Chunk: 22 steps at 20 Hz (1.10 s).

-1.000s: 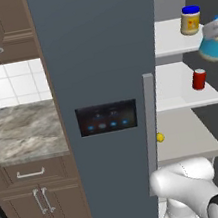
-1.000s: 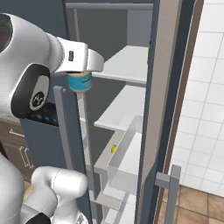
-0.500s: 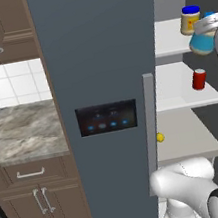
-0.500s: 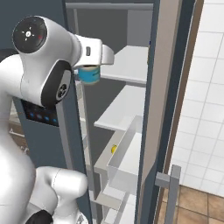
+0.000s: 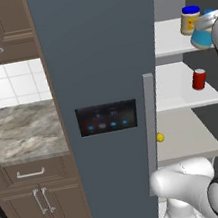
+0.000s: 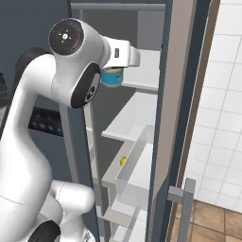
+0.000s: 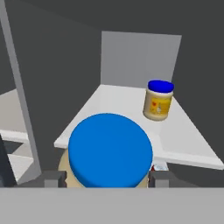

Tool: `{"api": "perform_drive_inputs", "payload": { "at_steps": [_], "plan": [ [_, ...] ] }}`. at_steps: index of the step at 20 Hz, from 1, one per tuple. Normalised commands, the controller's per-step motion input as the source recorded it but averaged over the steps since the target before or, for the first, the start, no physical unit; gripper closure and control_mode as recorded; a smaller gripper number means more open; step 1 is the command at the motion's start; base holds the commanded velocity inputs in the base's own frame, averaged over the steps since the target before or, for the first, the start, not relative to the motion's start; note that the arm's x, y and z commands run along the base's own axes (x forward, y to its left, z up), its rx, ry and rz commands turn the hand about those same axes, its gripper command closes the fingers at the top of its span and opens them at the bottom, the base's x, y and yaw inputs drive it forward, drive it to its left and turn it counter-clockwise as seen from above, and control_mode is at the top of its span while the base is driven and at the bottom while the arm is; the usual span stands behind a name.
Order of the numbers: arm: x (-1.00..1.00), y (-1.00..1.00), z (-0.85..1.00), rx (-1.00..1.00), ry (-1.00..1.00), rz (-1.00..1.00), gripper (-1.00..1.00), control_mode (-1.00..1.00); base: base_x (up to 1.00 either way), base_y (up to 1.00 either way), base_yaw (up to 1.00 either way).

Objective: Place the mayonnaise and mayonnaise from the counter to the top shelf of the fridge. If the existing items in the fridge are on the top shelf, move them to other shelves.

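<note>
White fridge shelving stands open: the cream-yellow, blue-lidded mayonnaise jar [image 7: 158,100] already sits on the top shelf [image 7: 183,131]. The gripper [image 7: 106,178] has its fingers clamped on the whitish pale-blue jar [image 7: 110,151] at that shelf's front edge, not yet set down. The small red can [image 5: 198,79] rests one shelf lower.

Top shelf [image 5: 170,39] of the fridge — flat white board, carrying one cream-yellow mayonnaise jar [image 5: 190,20] with a blue lid, upright, set toward the back; seen in the hand view too, the shelf [image 7: 175,140] with the jar [image 7: 158,100] right of centre near the rear wall. Next shelf down [image 5: 176,91]: white, bearing a small red can [image 5: 198,79], upright, toward its right side. Lower still, a white shelf [image 5: 187,138] with a tiny yellow ball [image 5: 159,137] at its left front edge, just beside the grey handle. Left of the fridge — marbled grey-brown counter [image 5: 19,137], over brown cabinets.
</note>
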Motion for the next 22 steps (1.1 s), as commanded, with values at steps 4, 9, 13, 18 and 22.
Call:
{"api": "perform_drive_inputs", "payload": {
  "at_steps": [4, 9, 13, 18, 22],
  "plan": [
    [0.69, 0.0, 0.0, -0.04, 0.02, 0.0, 1.0, -1.0, 0.0, 0.0, 0.0],
    [0.59, 0.0, 0.0, -0.05, 0.0, 0.0, 1.0, -1.0, 0.0, 0.0, 0.0],
    [0.61, 0.0, 0.0, -0.04, 0.0, 0.0, 1.0, -1.0, 0.0, 0.0, 0.0],
    [0.18, -0.17, -0.18, -0.05, 0.04, 0.0, 1.0, -1.0, 0.0, 0.0, 0.0],
    [0.01, -0.41, -0.02, 0.0, 0.06, 0.0, 1.0, -1.0, 0.0, 0.0, 0.0]
  ]
}}
